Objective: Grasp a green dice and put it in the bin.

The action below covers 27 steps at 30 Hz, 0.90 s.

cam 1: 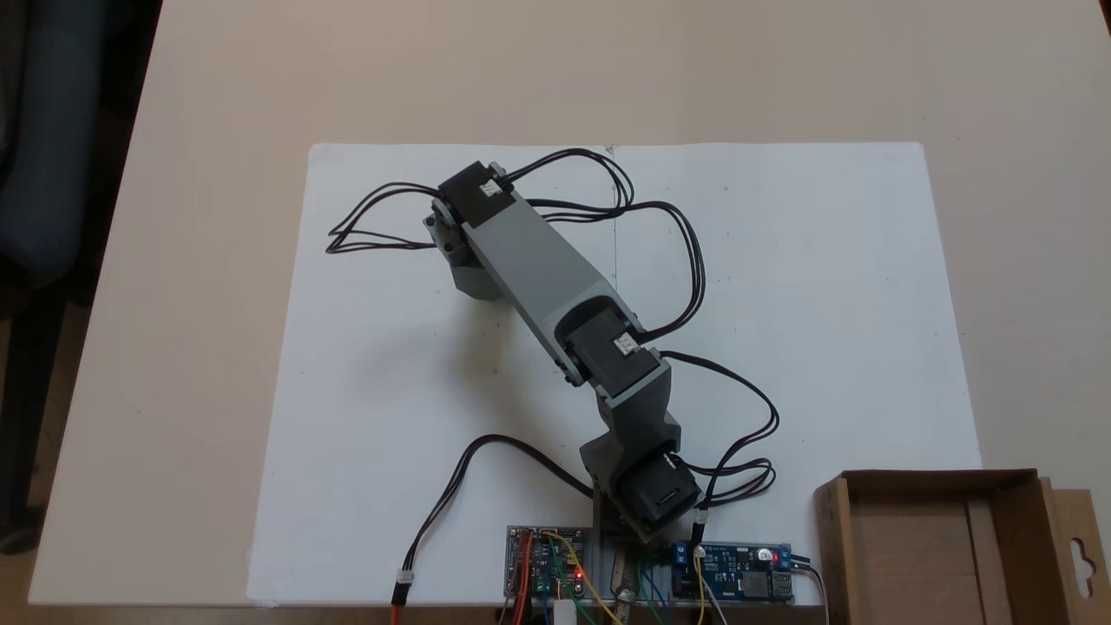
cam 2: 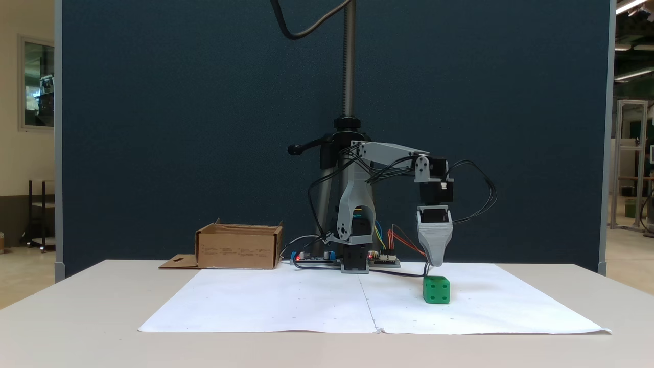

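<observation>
Beige table (cam 1: 174,347), white paper sheet (cam 2: 286,301) with green dice (cam 2: 436,290), cardboard bin (cam 2: 238,248), circuit boards (cam 1: 733,573)

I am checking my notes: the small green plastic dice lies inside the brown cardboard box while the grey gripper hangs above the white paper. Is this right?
Not quite. A fixed view shows the small green plastic dice on the white paper sheet, just below the grey gripper, far from the brown cardboard box. The rest is right.
</observation>
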Available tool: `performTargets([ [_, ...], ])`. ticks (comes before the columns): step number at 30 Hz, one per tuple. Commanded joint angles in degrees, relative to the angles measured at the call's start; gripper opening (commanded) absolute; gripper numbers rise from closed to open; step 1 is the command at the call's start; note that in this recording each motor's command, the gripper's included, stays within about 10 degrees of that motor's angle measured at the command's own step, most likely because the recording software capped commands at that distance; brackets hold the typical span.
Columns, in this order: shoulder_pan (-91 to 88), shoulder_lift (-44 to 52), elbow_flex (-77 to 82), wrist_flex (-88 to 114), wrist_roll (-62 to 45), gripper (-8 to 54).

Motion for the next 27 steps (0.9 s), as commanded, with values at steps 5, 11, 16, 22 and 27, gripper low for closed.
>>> performTargets([
  [5, -0.62, -0.26, -0.44, -2.11, 4.92, 40.5],
  [11, -0.62, -2.29, -0.26, -3.25, 4.92, 40.5],
  [16, -0.26, -3.96, -0.18, -4.75, 4.92, 40.5],
  [22, 0.00, -5.27, -0.18, -5.19, 4.83, 40.5],
  [27, 0.09, -7.29, -0.09, -5.19, 4.83, 40.5],
])
